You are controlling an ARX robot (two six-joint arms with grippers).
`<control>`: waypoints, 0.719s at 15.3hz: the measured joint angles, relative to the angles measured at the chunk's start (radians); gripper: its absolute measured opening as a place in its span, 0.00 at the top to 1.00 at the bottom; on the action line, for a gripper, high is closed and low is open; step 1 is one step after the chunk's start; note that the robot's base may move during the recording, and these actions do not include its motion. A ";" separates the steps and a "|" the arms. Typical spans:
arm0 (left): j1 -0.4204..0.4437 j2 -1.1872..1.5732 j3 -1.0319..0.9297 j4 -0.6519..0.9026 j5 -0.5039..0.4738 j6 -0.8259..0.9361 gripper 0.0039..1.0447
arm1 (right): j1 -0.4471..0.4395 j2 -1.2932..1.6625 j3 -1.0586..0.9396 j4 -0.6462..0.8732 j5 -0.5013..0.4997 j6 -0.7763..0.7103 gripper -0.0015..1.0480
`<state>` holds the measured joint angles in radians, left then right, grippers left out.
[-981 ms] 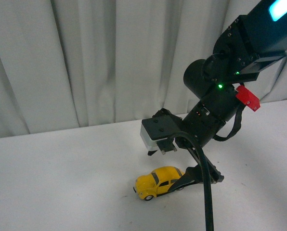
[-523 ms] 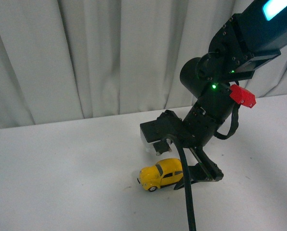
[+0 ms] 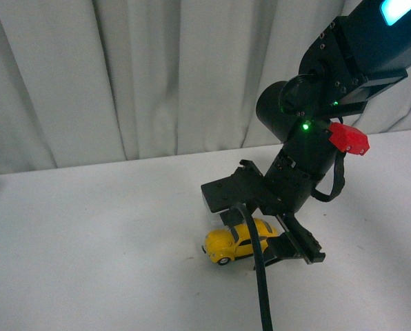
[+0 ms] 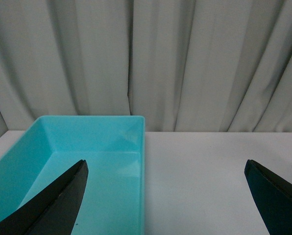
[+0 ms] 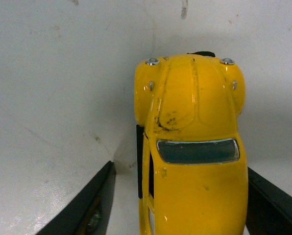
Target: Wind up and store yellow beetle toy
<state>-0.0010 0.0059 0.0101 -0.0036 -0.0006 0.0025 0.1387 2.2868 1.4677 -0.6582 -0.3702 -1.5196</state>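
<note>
The beetle (image 3: 234,241) is sitting on its wheels on the white counter (image 3: 88,241), a little right of the middle in the front view, with its nose pointing to the robot's left. The right arm is reaching down over it, and a black cable (image 3: 261,296) is hanging in front of the car.

In the right wrist view the right tool (image 5: 178,210) is standing spread, straddling the car. One finger (image 5: 89,208) is showing a strip of bare counter between itself and the yellow body. The other finger (image 5: 273,208) is lying right at the car's opposite flank, and I cannot tell whether it is touching. Dark scuffs are showing on the bonnet above the windscreen.

The left tool (image 4: 165,205) is also standing spread, holding nothing. It is hanging above the counter, facing a grey curtain (image 4: 185,63). An open teal bin (image 4: 18,161) is lying under one of its fingers (image 4: 53,205). The bin is not showing in the front view, so its place relative to the car cannot be told.
</note>
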 joint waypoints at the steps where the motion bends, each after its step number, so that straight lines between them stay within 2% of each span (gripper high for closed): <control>1: 0.000 0.000 0.000 0.000 0.000 0.000 0.06 | 0.000 -0.002 -0.004 0.007 0.003 -0.011 0.40; 2: 0.000 0.000 0.000 0.000 0.000 0.000 0.06 | 0.006 -0.005 -0.005 0.010 0.005 -0.032 0.52; 3: 0.000 0.000 0.000 0.000 0.000 0.000 0.06 | 0.008 -0.005 -0.005 0.013 0.005 -0.042 0.57; 8: 0.000 0.000 0.000 0.000 0.000 0.000 0.06 | 0.002 -0.006 -0.005 0.010 0.035 -0.013 0.58; 11: 0.000 0.000 0.000 0.000 0.000 0.000 0.06 | -0.039 0.000 -0.005 0.014 0.038 -0.003 0.58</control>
<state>-0.0010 0.0059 0.0101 -0.0036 -0.0006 0.0029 0.0998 2.2871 1.4631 -0.6437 -0.3325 -1.5227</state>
